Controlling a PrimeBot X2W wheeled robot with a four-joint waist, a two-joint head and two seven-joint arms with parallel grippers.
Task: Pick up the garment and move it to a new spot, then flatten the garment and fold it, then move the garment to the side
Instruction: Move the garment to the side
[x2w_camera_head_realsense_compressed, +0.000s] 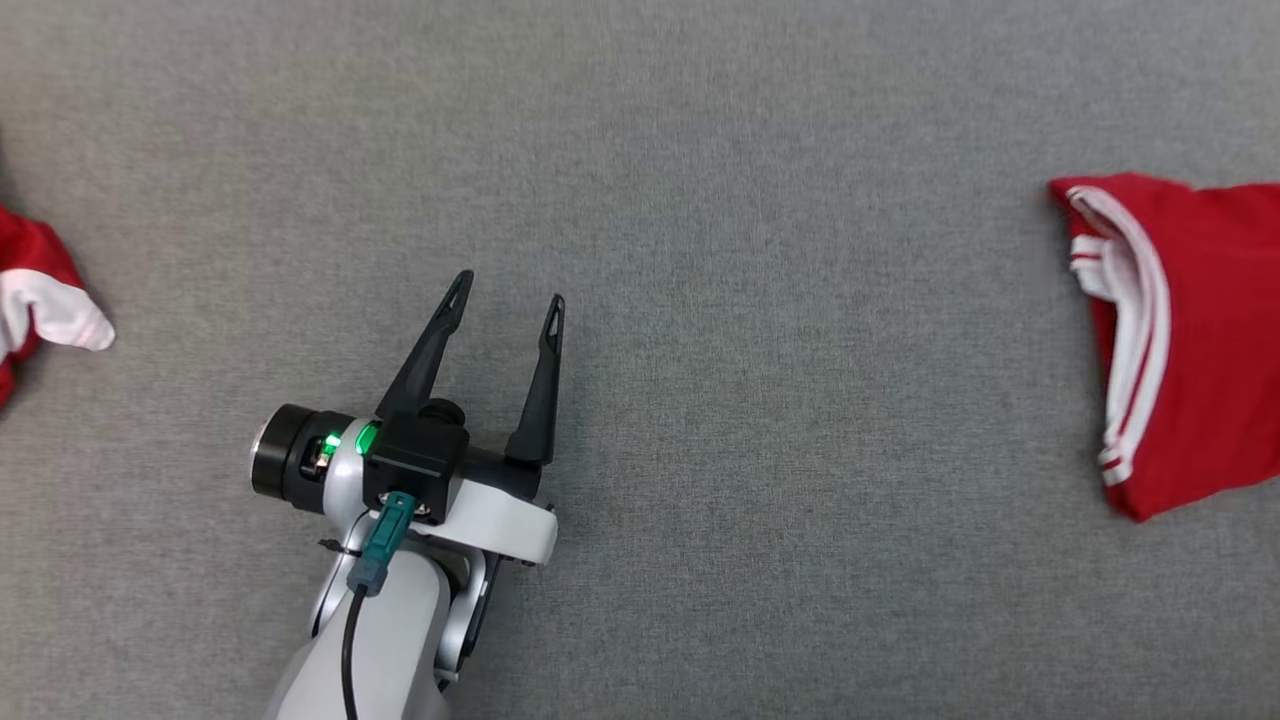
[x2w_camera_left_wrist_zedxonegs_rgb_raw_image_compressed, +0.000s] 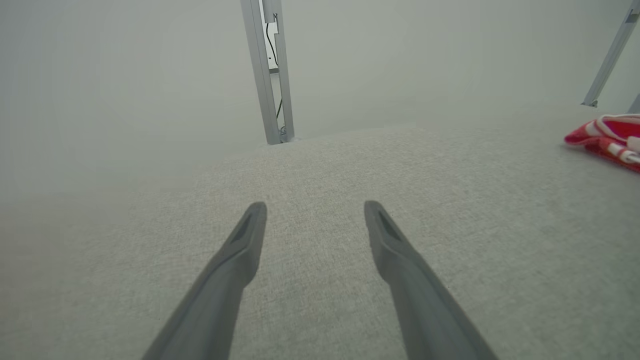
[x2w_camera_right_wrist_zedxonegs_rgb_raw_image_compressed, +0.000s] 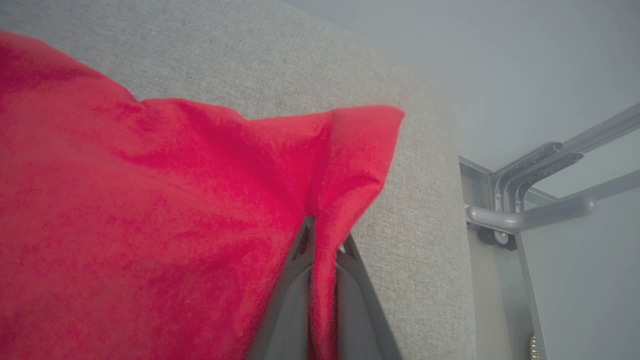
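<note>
With my right gripper (x2w_camera_right_wrist_zedxonegs_rgb_raw_image_compressed: 325, 232) clenched on a thin fold of the red jersey (x2w_camera_right_wrist_zedxonegs_rgb_raw_image_compressed: 175, 200) near the table's (x2w_camera_right_wrist_zedxonegs_rgb_raw_image_compressed: 430, 200) right edge, dragging could unfold it.

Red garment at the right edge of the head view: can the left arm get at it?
Probably, as far as the path goes: only bare grey tabletop lies between the open left gripper and the red garment. But it lies far across, so reach is uncertain.

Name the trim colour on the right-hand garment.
White trim with thin red stripes on the red garment; clearest in head view.
</note>
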